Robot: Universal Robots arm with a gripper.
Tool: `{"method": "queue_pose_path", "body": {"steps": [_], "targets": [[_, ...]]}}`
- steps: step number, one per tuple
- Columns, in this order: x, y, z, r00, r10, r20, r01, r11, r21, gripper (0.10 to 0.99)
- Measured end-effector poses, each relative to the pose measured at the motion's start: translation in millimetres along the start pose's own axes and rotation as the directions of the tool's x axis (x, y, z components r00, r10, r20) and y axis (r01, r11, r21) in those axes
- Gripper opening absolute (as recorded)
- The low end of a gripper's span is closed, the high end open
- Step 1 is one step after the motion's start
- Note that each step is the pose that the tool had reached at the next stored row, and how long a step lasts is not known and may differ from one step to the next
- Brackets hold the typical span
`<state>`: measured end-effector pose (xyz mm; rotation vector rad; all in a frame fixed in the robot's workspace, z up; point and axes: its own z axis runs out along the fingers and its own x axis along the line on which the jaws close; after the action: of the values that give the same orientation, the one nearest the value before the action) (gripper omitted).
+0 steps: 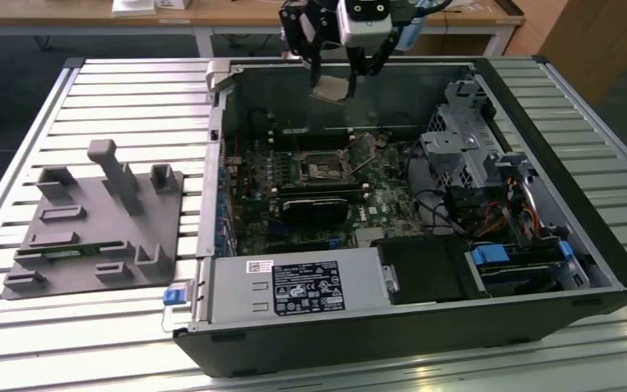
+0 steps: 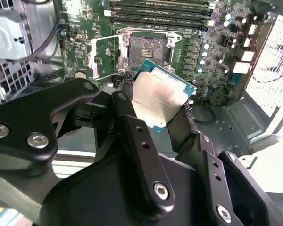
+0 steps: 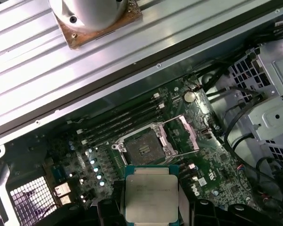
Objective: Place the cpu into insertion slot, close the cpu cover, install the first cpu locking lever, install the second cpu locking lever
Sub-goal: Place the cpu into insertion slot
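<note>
Exterior view shows the hand [image 1: 338, 80] gripping the cpu [image 1: 329, 91] above the insertion slot [image 1: 322, 167]

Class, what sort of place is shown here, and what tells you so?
Probably a robotics lab or workshop: an open computer case lies on a slatted metal table, a gripper holds a cpu above its board, and desks stand behind.

A ribbed aluminium worktable [image 1: 128, 90] of long parallel slats spreads across the exterior view, its pale metal catching soft, even light. Behind it a light wooden desk [image 1: 237, 15] stands on white legs [image 1: 202, 39] over a dark grey-blue floor [image 1: 9, 57]. A brown wooden cabinet [image 1: 591, 37] stands at the exterior view's right.
</note>
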<state>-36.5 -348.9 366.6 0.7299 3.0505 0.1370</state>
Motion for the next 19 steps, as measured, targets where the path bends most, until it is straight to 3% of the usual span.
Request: {"method": "queue_pose_path", "body": {"steps": [10,19], "targets": [[1.0,-0.5,0.7,0.9938,0.111,0.0095,-0.111,0.9938,-0.002,0.537],[3.0,-1.6,1.4,0.9789,0.203,0.0171,-0.203,0.9791,-0.005,0.537]]}}
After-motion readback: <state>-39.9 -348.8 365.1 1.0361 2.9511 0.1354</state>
